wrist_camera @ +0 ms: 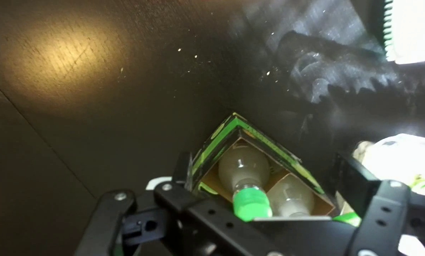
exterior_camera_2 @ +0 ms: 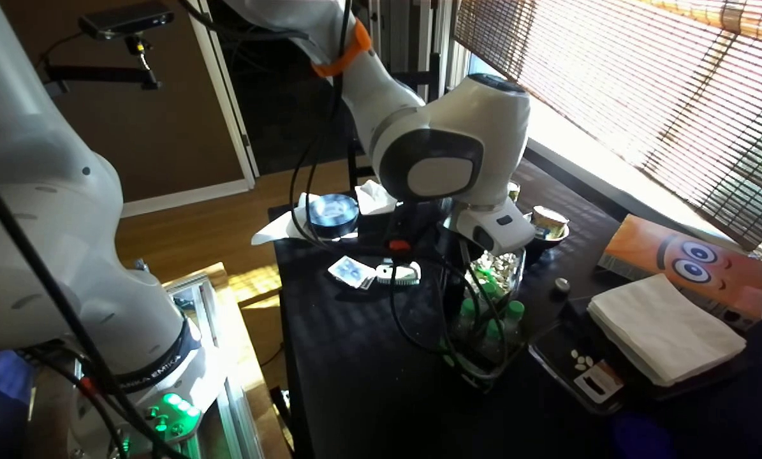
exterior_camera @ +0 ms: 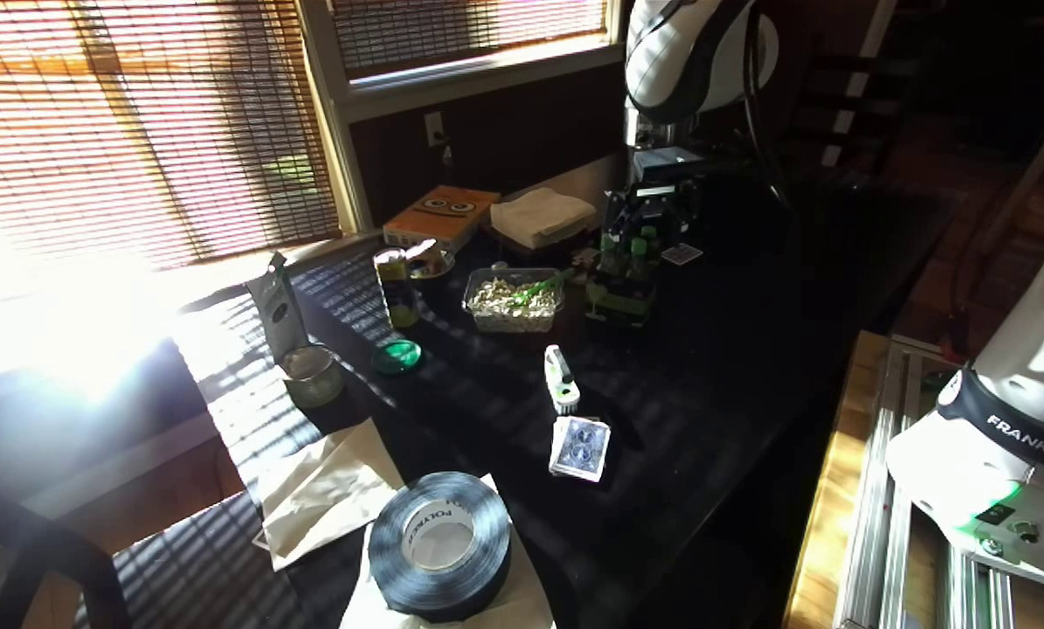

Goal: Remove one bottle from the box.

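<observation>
Nearest the wrist camera, the gripper (wrist_camera: pixel 264 169) holds its fingers spread wide apart, with nothing clamped between them. Between those fingers, as the wrist view shows it, a green-capped bottle (wrist_camera: pixel 245 177) sits in a corner compartment of the dark, green-trimmed cardboard bottle carrier (wrist_camera: pixel 274 149), and a second bottle (wrist_camera: pixel 292 195), partly covered by the gripper, sits in the neighbouring compartment. In both exterior views at least three such bottles show in the carrier, and none can be made out standing outside it. So the removal looks not yet done: gripping one bottle, lifting it clear of the carrier and setting it down all appear to be left. Whether the fingertips are low enough to close on a neck, I cannot tell. Just beside the carrier stands a clear plastic food tub (exterior_camera: pixel 516 322); farther off lie a white scrub brush (wrist_camera: pixel 413 33), a deck of playing cards (exterior_camera: pixel 583 448) right next to it, and a roll of tape (exterior_camera_2: pixel 333 226).
</observation>
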### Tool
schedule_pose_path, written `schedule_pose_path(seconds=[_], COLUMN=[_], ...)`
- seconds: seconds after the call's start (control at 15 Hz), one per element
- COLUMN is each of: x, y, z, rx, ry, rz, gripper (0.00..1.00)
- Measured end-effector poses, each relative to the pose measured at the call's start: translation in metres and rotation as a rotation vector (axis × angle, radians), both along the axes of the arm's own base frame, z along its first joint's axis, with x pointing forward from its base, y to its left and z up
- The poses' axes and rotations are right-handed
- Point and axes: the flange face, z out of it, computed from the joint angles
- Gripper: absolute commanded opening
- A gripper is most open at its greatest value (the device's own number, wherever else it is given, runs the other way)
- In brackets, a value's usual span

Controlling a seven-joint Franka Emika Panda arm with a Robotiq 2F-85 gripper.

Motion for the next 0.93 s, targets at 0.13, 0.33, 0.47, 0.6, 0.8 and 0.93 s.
schedule_pose_path(seconds=[0.13,0.33,0.47,0.6,0.8,0.93], x=[-0.009,-0.028,-0.036,-0.039,-0.041,-0.042], y=[-0.012,-0.027,-0.025,-0.017,-0.006,-0.003], z=[0.000,0.004,0.012,0.022,0.036,0.040], rx=[-0.057,-0.086,-0.080,-0.052,-0.033,-0.040], ry=[0.021,0.057,0.047,0.020,-0.014,-0.022], rz=[-0.098,-0.269,-0.368,-0.456,-0.541,-0.555], gripper=[1.00,1.00,1.00,1.00,1.00,1.00])
